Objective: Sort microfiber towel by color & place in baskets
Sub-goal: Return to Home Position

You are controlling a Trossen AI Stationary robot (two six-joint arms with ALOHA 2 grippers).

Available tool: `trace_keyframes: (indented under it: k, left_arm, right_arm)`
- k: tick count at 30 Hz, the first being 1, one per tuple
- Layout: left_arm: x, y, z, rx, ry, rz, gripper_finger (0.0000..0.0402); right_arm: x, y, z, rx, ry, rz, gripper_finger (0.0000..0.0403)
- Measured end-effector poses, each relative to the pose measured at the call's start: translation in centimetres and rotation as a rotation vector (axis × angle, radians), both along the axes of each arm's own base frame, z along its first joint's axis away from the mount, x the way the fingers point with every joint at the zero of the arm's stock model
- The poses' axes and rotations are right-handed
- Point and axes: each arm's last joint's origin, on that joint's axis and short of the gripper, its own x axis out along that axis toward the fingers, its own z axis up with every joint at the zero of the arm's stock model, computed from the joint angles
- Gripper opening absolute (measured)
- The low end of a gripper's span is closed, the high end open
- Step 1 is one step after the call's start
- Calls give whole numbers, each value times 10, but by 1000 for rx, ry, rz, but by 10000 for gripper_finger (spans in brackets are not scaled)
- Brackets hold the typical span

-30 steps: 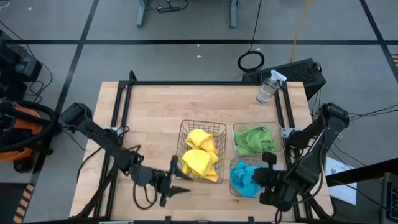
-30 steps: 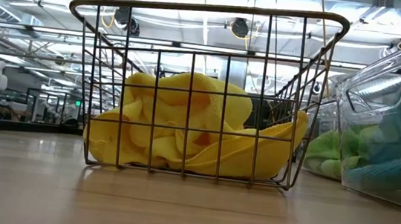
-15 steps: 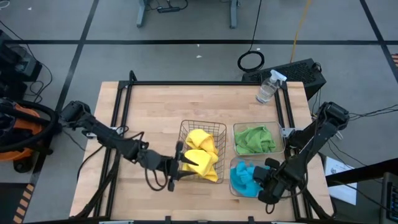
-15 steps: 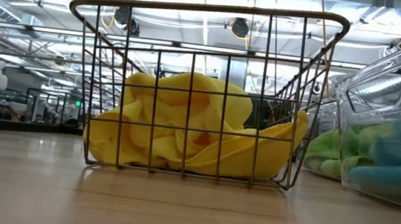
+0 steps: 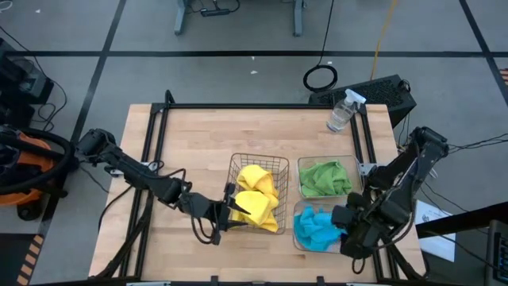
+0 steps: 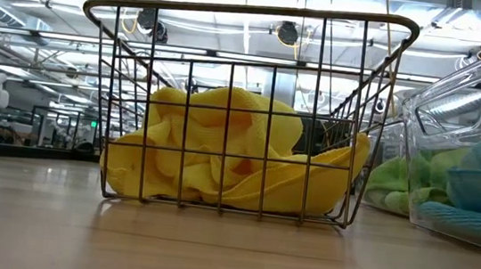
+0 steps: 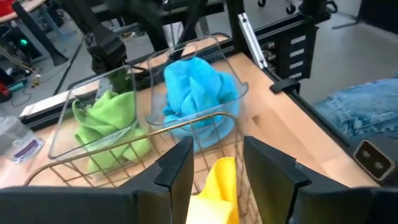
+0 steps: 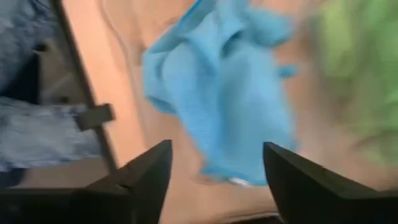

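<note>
Looks sorted: yellow towels (image 5: pixel 255 197) in wire basket (image 5: pixel 235 161) at frame centre of the high view, green towel (image 5: pixel 324 176) in upper clear tub (image 5: pixel 302 160) just right of it, blue towels (image 5: pixel 315 229) in lower clear tub (image 5: pixel 305 203) at lower right. Nothing loose spotted on table (image 5: pixel 190 143). Left to do: grasp towels with both grippers.

Left gripper (image 5: pixel 231 211) raised above basket's lower-left edge, jaws spread, apparently empty. Right gripper (image 5: pixel 341 216) just beside lower tub's right rim, jaws spread, pinching nothing.

To retract well afterwards:
- Lift straight up first.
- Clear the rims before swinging outward.
- Keep jaws apart to avoid dragging a towel corner out.
- Avoid nudging basket or tubs.
- Mind spray bottle (image 5: pixel 343 111) at upper right on the right arm's side.
</note>
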Motion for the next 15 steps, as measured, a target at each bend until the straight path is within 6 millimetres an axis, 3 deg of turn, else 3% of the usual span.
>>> trace_keyframes:
  k: [4,7,10,15]
  left_arm:
    - [0,0,0,6,-1,-3,145]
    - [1,0,0,34,-26,-42,143]
    - [3,5,8,6,-89,-130,125]
    - [3,29,19,3,-102,-86,61]
  right_arm:
    - [-1,-13,18,-241,-155,97,266]
    - [-1,-20,24,-348,-293,147,249]
    - [-2,-28,21,-441,-431,186,196]
    - [-5,-53,4,-559,-655,171,60]
